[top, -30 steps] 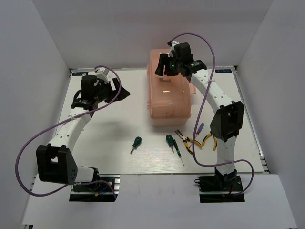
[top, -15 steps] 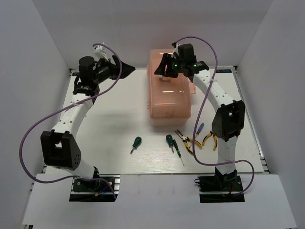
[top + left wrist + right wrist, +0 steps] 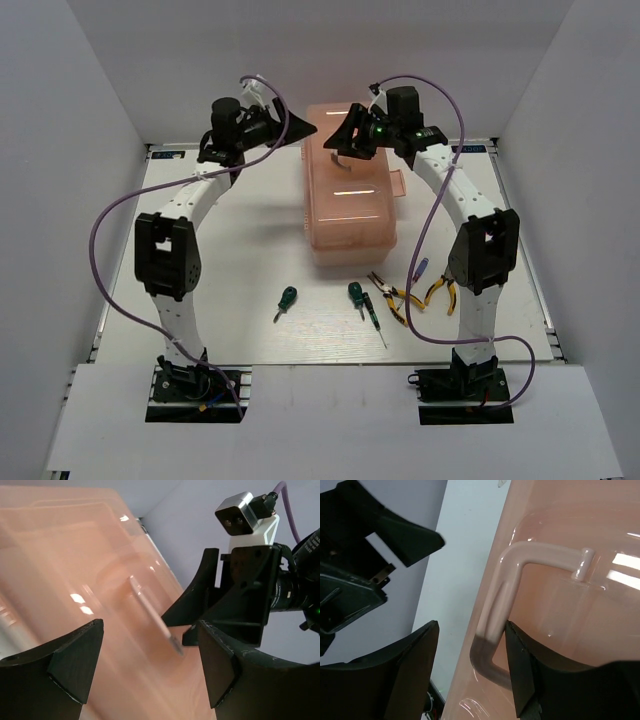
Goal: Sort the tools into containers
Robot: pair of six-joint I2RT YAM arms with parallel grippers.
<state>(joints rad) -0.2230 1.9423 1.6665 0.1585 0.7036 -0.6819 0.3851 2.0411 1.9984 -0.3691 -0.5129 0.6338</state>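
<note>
The salmon-pink toolbox (image 3: 350,215) stands shut at the middle back of the table. My right gripper (image 3: 342,142) is open over its lid, and in the right wrist view (image 3: 472,665) its jaws straddle one end of the lid handle (image 3: 540,555), which lies against the right finger. My left gripper (image 3: 298,133) is open and empty at the toolbox's far left corner, and in the left wrist view (image 3: 150,665) it hovers over the lid (image 3: 75,580). On the table in front lie two stubby green screwdrivers (image 3: 287,298) (image 3: 354,292), a long thin one (image 3: 375,318), a blue screwdriver (image 3: 421,268) and two yellow-handled pliers (image 3: 385,290) (image 3: 440,292).
The two grippers face each other closely above the toolbox's far end; the right gripper shows in the left wrist view (image 3: 240,595). White walls enclose the table at the back and sides. A latch tab (image 3: 398,185) juts from the toolbox's right side.
My left arm has swung from the table's left side up and right to the toolbox's far left corner. My right gripper has turned somewhat in place at the lid handle.
</note>
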